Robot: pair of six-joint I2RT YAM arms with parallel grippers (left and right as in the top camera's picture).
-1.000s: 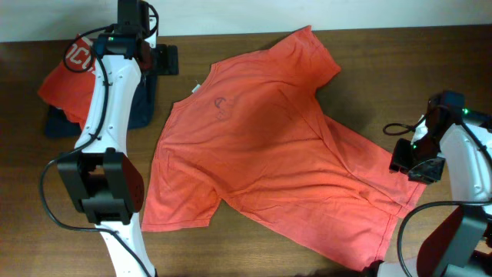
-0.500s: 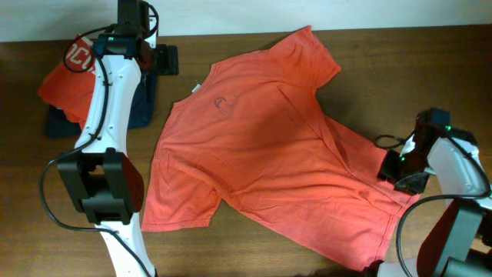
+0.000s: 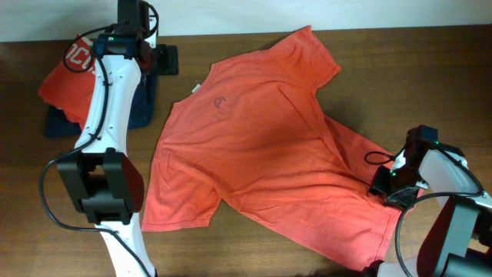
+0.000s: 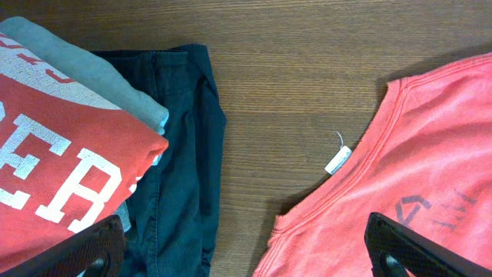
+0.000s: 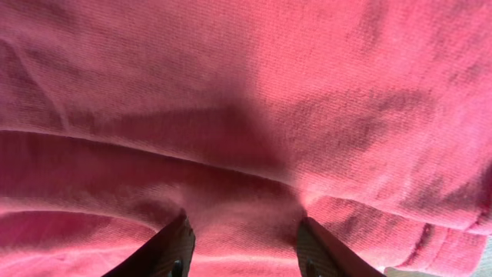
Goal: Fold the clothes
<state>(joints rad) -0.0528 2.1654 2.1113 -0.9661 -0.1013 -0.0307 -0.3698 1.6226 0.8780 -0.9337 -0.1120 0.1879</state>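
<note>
Right pincer point(image 5: 244, 225) has slid inward onto the shirt point(image 3: 261, 146) hem; we find it parted, straddling a cloth ridge, nothing clamped. Grasp seems next.

Wood-grain table point(image 3: 384, 69), a coral-red T-shirt point(image 3: 261, 154) across its middle, a dark navy garment point(image 4: 188, 138) at its left end.

Overhead straight down on table point(image 3: 384, 61) — both wrist views close, sharing the shirt point(image 3: 261, 146)
</note>
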